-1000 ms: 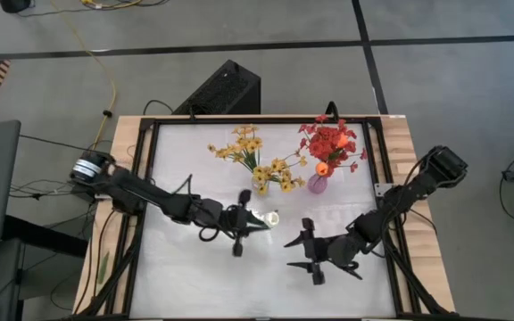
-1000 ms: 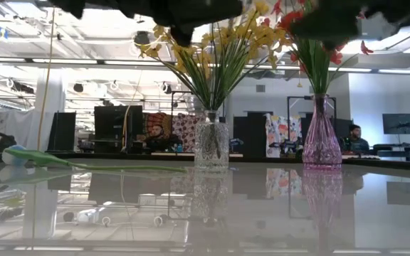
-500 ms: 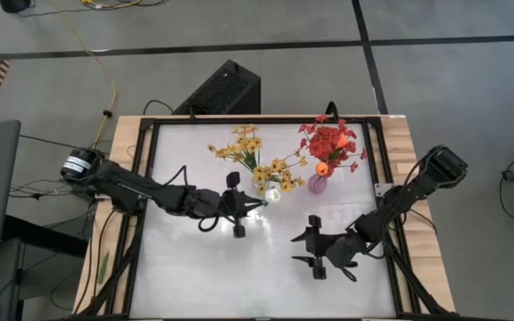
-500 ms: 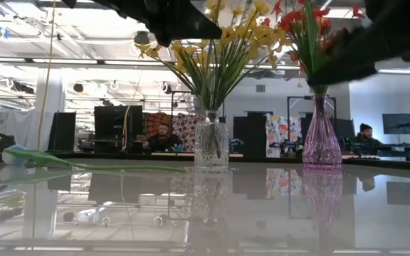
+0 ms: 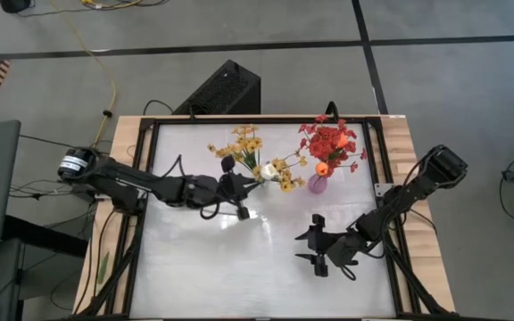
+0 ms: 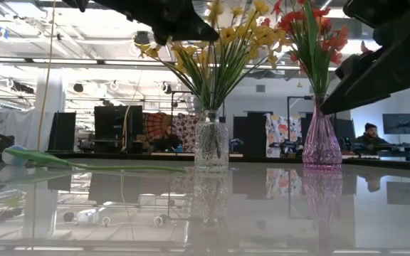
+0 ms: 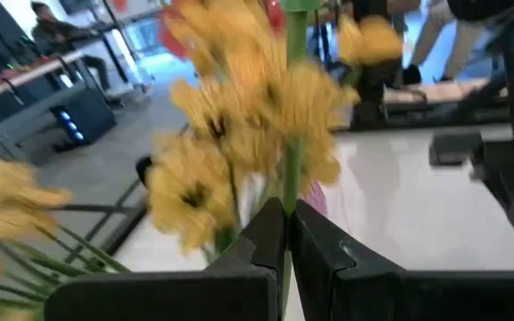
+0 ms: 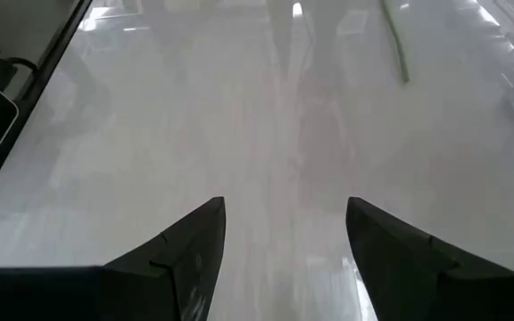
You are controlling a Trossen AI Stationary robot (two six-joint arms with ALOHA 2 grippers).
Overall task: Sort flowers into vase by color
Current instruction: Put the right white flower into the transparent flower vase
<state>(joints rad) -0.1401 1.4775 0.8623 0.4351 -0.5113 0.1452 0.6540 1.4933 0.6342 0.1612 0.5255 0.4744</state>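
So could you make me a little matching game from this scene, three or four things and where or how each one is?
Things:
1. left gripper
2. right gripper
3. yellow flowers
4. red flowers

States:
a. standing in the pink vase
b. open and empty, low over the bare table
c. standing in the clear glass vase
d. shut on a green stem, beside the yellow blooms

Pairs: 1-d, 2-b, 3-c, 4-a

There's a black box [image 5: 225, 88] on the floor behind the table [image 5: 203, 267]. A yellow cable [image 5: 105, 89] snakes nearby, and a person [image 6: 367, 135] sits way back.
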